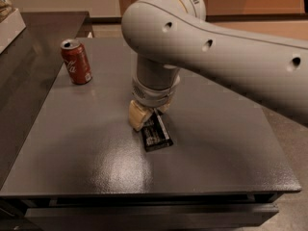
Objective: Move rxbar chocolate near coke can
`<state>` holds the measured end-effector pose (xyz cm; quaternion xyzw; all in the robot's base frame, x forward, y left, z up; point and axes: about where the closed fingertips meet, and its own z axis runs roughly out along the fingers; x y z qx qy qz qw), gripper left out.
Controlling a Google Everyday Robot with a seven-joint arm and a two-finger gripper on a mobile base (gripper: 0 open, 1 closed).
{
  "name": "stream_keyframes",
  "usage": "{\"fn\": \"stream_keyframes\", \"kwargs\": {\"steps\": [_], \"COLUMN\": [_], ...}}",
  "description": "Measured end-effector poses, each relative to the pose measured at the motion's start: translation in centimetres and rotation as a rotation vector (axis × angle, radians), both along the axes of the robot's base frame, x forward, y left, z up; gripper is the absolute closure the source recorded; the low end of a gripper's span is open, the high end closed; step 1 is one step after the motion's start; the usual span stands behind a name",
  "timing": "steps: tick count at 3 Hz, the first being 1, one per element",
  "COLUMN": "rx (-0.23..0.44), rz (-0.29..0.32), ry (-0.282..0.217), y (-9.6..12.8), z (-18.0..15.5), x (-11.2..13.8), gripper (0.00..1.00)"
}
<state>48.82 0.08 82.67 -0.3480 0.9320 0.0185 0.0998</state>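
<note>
The rxbar chocolate (157, 133), a flat black wrapper with white print, lies on the dark grey table (86, 148) near its middle. My gripper (150, 113) points straight down over the bar's far end. Its cream fingers (137, 115) stand on either side of that end and are closing on it, with the bar still resting on the table. The coke can (76, 61), red with a silver top, stands upright at the table's far left, well apart from the bar and the gripper. My large grey arm (211, 47) reaches in from the right and hides the table's far middle.
A lower dark counter (29, 47) runs along the left side, with a pale box (8, 23) at its far corner. The table's front edge (144, 191) is near the bottom of the view. Brown floor (288, 129) lies to the right.
</note>
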Motion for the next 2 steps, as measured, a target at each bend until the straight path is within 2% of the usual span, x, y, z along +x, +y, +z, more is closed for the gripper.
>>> {"fn": "stream_keyframes", "kwargs": {"steps": [1,2], "rx": [0.000,0.010], "rz": [0.000,0.031], "ry": [0.000,-0.044], "y": [0.0,0.8], "z": [0.6,2.4], "x": [0.0,0.8], "gripper": [0.85,1.00]}}
